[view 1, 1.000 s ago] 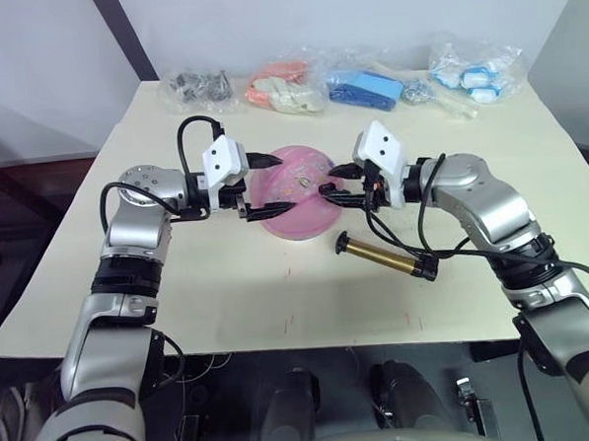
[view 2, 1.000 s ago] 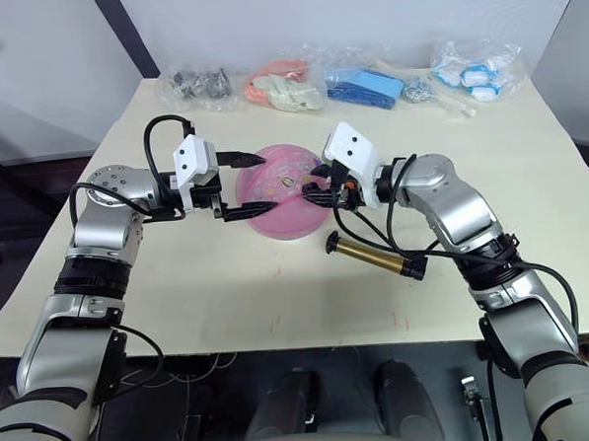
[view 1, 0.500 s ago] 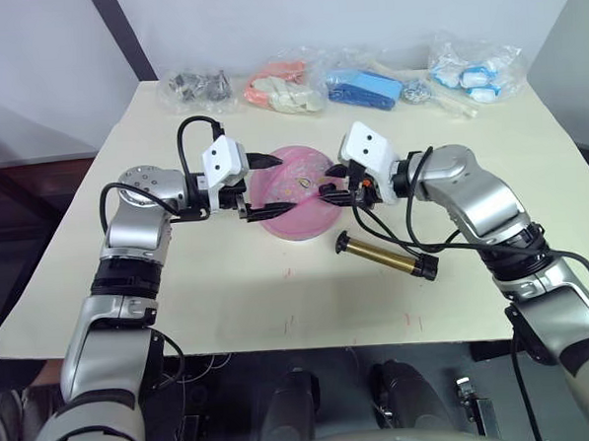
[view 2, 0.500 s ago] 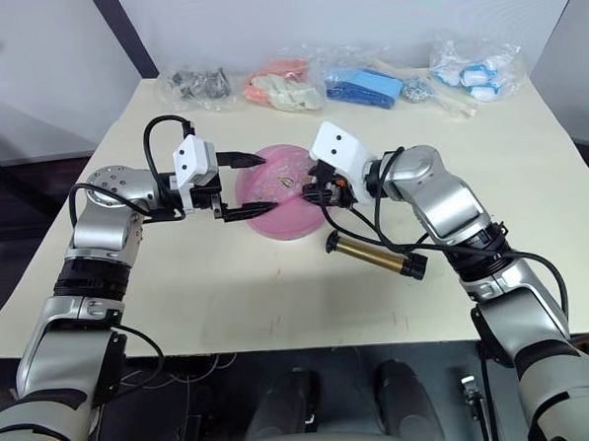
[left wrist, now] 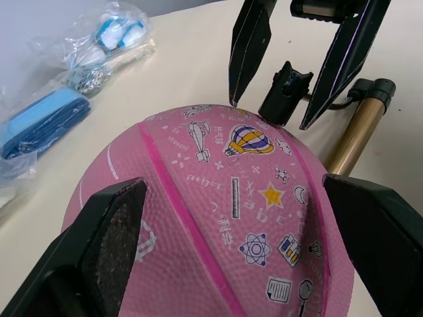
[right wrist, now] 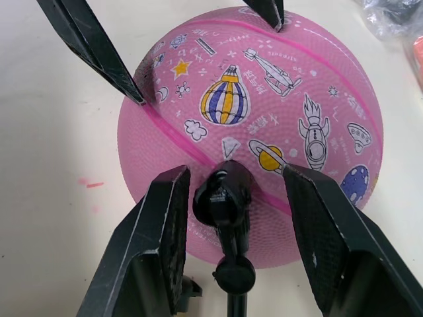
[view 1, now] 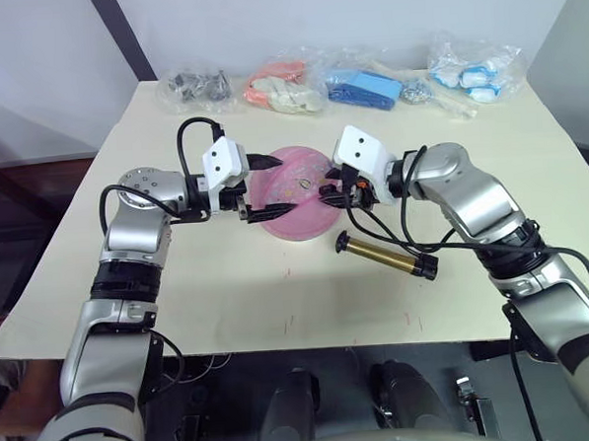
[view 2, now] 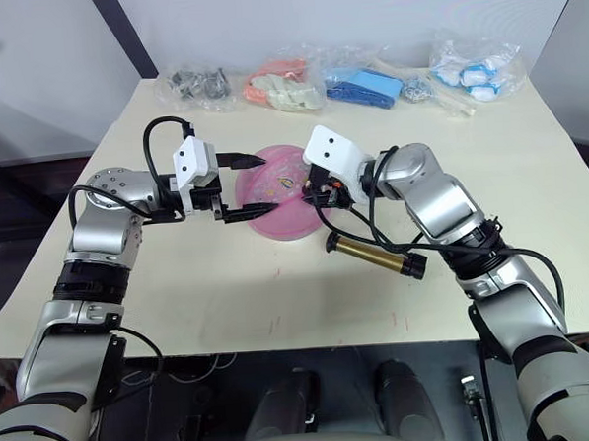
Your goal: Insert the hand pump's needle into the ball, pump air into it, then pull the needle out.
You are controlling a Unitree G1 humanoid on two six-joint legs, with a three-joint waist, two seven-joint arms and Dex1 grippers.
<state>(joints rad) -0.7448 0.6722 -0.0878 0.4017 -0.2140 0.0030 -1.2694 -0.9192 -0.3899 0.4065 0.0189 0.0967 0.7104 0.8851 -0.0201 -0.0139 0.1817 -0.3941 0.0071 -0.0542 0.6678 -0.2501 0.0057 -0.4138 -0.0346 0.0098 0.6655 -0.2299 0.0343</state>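
The ball lay near the middle of the surface, pink and printed with small pictures – a striped balloon, a rocket, a ringed planet. The left hand reached in from the ball's left side with its two black fingers spread apart, one to each side of the ball; the left wrist view showed both pads flanking the pink rubber, though I cannot tell whether they pressed on it.

The right hand came in from the opposite side. Its fingers also stood apart, and between them sat the black fitting at the end of the thin hose, with its tip against the ball's skin. The fingers did not appear to pinch the fitting. The needle itself was too small and hidden to make out, so how far it had entered could not be judged.

The hand pump lay flat on the surface just beside the ball, toward the robot – its gold-bronze barrel angled, black caps at both ends.

Along the far edge of the surface sat a row of clear bags holding dark, orange, blue and white items, well apart from the ball.
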